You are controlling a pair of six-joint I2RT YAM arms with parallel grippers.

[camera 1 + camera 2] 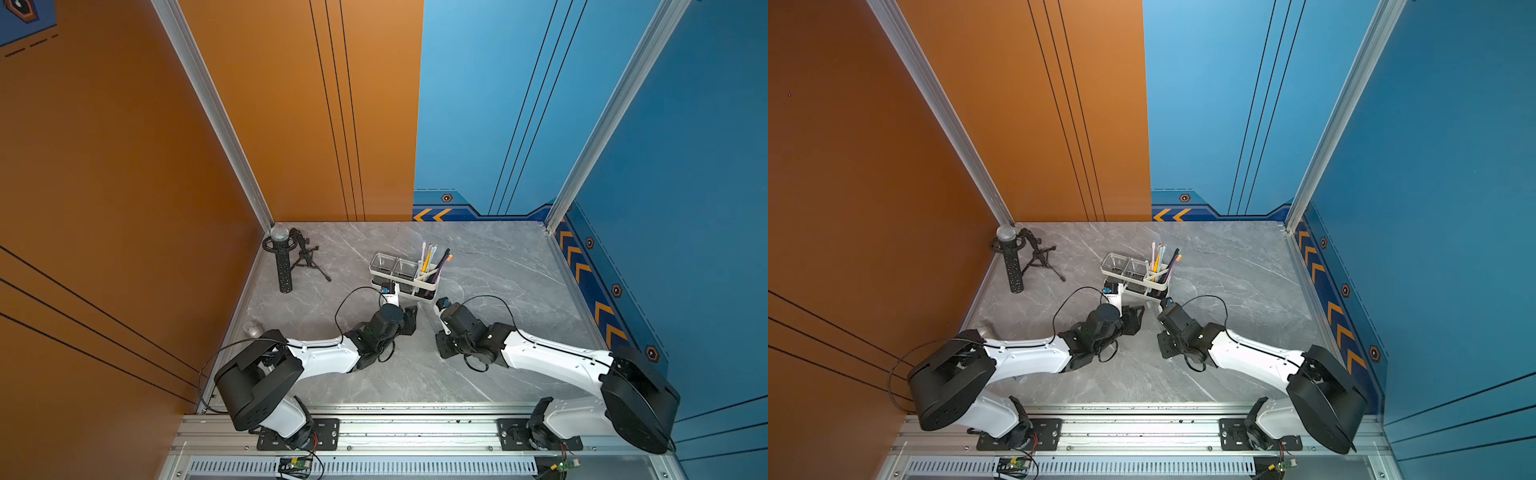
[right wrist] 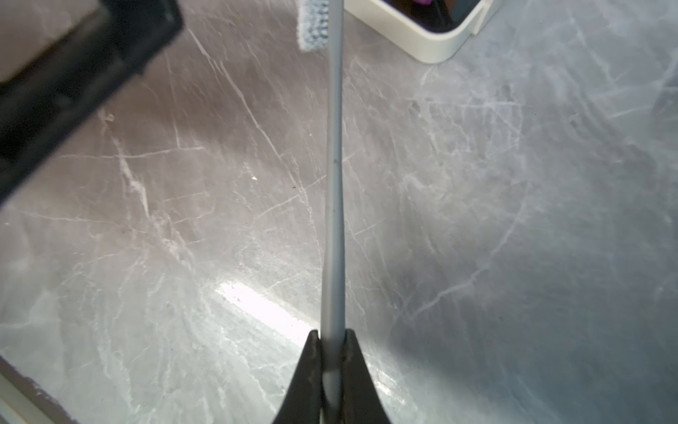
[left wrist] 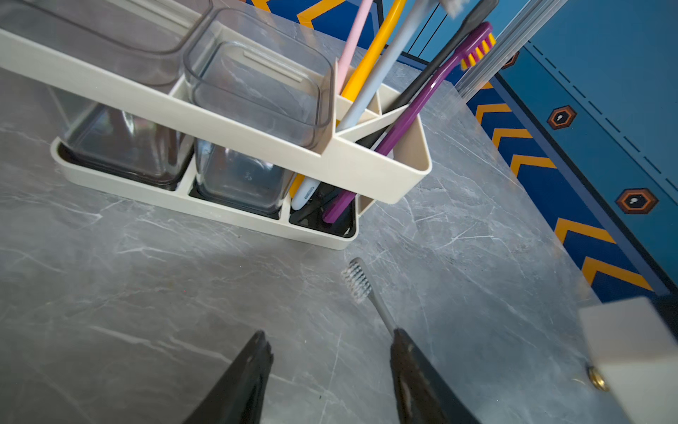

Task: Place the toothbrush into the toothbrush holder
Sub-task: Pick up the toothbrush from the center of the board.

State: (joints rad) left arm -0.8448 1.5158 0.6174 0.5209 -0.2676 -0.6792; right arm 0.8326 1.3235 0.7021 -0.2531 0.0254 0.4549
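Right wrist view: the grey toothbrush (image 2: 334, 183) runs from bottom centre to top centre of the frame. Its bristle head lies near the corner of the toothbrush holder (image 2: 433, 40) at upper right. We judge it light, stiff and slick, so we take hold on the handle, well clear of the bristles. The right fingers (image 2: 308, 367) pinch that handle. The left fingers (image 3: 249, 374) stand spread, holding nothing, over the bench (image 3: 146, 275).

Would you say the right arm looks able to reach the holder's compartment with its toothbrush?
Probably yes: the right gripper, shut on the toothbrush, is near the compartment end of the toothbrush holder, only bare table between; standing brushes may crowd entry.
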